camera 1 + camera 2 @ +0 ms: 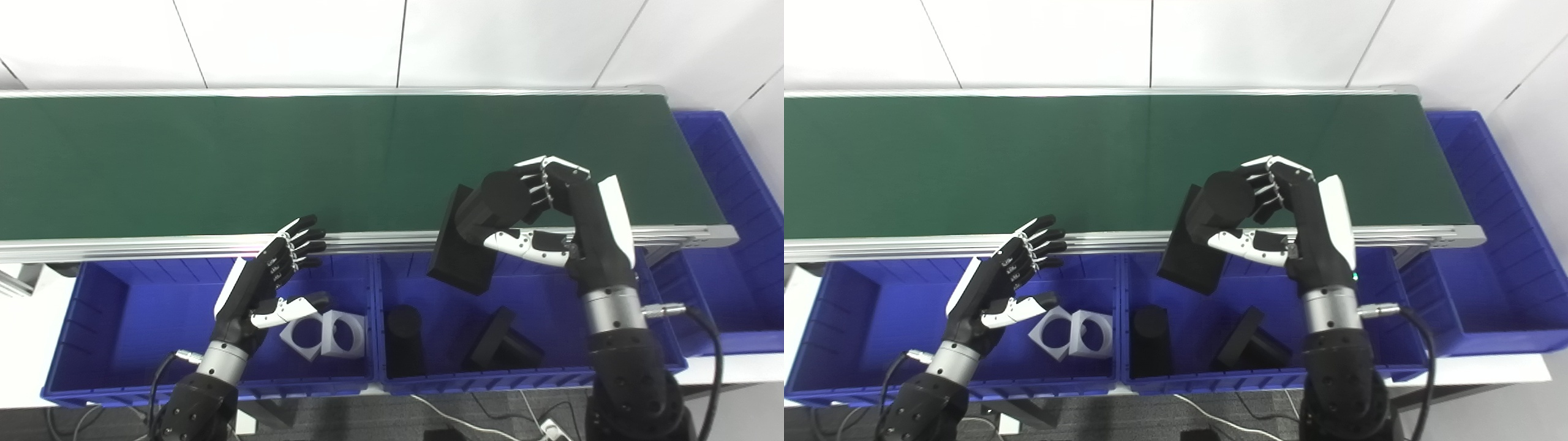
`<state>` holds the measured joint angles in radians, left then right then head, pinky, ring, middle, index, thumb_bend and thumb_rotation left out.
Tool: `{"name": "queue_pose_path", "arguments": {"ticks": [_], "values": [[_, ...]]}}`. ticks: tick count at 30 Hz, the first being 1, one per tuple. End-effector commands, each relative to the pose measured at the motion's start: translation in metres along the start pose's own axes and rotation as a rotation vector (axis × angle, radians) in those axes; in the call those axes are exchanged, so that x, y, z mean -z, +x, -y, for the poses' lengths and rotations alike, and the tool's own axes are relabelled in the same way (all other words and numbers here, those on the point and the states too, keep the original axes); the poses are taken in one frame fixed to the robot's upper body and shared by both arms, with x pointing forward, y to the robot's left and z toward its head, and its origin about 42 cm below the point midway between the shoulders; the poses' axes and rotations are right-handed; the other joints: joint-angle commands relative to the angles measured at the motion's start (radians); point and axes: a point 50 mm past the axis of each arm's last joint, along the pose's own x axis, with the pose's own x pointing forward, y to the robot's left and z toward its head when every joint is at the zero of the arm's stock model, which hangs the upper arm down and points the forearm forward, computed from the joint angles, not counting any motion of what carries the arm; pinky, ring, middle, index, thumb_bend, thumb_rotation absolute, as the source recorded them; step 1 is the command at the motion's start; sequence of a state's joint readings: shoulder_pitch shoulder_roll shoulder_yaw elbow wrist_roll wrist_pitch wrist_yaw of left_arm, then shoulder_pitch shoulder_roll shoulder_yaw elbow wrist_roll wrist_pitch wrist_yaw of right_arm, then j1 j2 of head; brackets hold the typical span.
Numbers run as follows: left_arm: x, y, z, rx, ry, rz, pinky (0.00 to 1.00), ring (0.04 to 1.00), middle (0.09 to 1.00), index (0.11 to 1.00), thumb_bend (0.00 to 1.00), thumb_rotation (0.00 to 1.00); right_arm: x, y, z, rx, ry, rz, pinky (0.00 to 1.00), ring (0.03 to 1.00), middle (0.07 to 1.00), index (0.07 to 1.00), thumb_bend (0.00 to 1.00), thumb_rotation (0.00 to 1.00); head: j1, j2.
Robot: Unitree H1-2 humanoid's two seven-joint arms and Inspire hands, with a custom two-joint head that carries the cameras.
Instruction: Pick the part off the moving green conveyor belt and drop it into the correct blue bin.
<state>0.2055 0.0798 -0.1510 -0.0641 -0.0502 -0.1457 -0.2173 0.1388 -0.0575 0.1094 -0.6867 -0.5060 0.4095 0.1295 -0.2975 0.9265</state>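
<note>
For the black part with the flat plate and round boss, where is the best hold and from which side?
Grip the round boss, as the right hand does on the black part, coming from the boss side. The stub fits between fingers and thumb; the flat plate hangs clear beyond them, over the blue bin.

Left hand (269, 282): black palm and fingers, silver metal hardware at knuckles, white thumb segment with black tip, white panel along outer edge. Wrist: silver cylindrical collar; black forearm housing below. Thin black cable with metal plug at wrist, looping down beside forearm.

Right hand (554, 214): same build; black fingers with white segments and silver knuckle hardware, white thumb with small dark dots, long white back panel. Silver wrist collar, metal side connector, thick black cable arcing down; black forearm.
</note>
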Motion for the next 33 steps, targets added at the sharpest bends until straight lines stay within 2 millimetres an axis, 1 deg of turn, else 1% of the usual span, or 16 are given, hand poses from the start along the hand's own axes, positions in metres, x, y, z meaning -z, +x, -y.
{"name": "queue_pose_path", "arguments": {"ticks": [1, 8, 11, 15, 18, 22, 26, 33], "values": [[-0.014, 0.003, -0.002, 0.002, 0.003, 0.055, 0.73, 0.792, 0.827, 0.876, 0.94, 0.42, -0.004, -0.003, -0.003, 0.018, 0.006, 0.054, 0.37, 0.425, 0.495, 0.507, 0.52, 0.0, -0.007, 0.004], [-0.017, 0.002, -0.005, -0.001, 0.005, 0.056, 0.72, 0.789, 0.822, 0.876, 0.95, 0.42, 0.017, -0.009, -0.02, -0.029, 0.018, -0.029, 0.41, 0.446, 0.499, 0.488, 0.52, 0.0, -0.035, 0.011], [-0.017, 0.001, -0.007, -0.002, 0.008, 0.059, 0.72, 0.791, 0.824, 0.879, 0.95, 0.42, 0.027, -0.01, -0.025, -0.054, 0.026, -0.057, 0.42, 0.454, 0.51, 0.474, 0.52, 0.0, -0.041, 0.017], [-0.018, 0.0, -0.008, -0.002, 0.011, 0.061, 0.72, 0.79, 0.825, 0.882, 0.95, 0.43, 0.034, -0.009, -0.027, -0.065, 0.021, -0.066, 0.43, 0.454, 0.512, 0.473, 0.52, 0.0, -0.041, 0.02], [-0.02, -0.001, -0.008, 0.0, 0.008, 0.062, 0.72, 0.793, 0.827, 0.881, 0.94, 0.42, 0.038, -0.008, -0.029, -0.069, 0.009, -0.068, 0.4, 0.438, 0.508, 0.488, 0.52, 0.0, -0.042, 0.027], [-0.021, -0.002, -0.01, -0.003, 0.007, 0.06, 0.72, 0.791, 0.825, 0.88, 0.94, 0.41, 0.042, -0.006, -0.031, -0.093, -0.014, -0.078, 0.39, 0.43, 0.506, 0.49, 0.52, 0.0, -0.047, 0.031], [-0.021, -0.002, -0.011, 0.0, 0.01, 0.061, 0.72, 0.79, 0.824, 0.879, 0.94, 0.42, 0.048, -0.002, -0.035, -0.126, -0.049, -0.085, 0.39, 0.427, 0.501, 0.493, 0.52, 0.0, -0.051, 0.033], [-0.022, -0.001, -0.013, 0.01, 0.0, 0.061, 0.72, 0.787, 0.818, 0.877, 0.93, 0.4, 0.06, 0.006, -0.042, -0.152, -0.061, -0.118, 0.41, 0.429, 0.498, 0.492, 0.52, 0.0, -0.053, 0.034]]}}
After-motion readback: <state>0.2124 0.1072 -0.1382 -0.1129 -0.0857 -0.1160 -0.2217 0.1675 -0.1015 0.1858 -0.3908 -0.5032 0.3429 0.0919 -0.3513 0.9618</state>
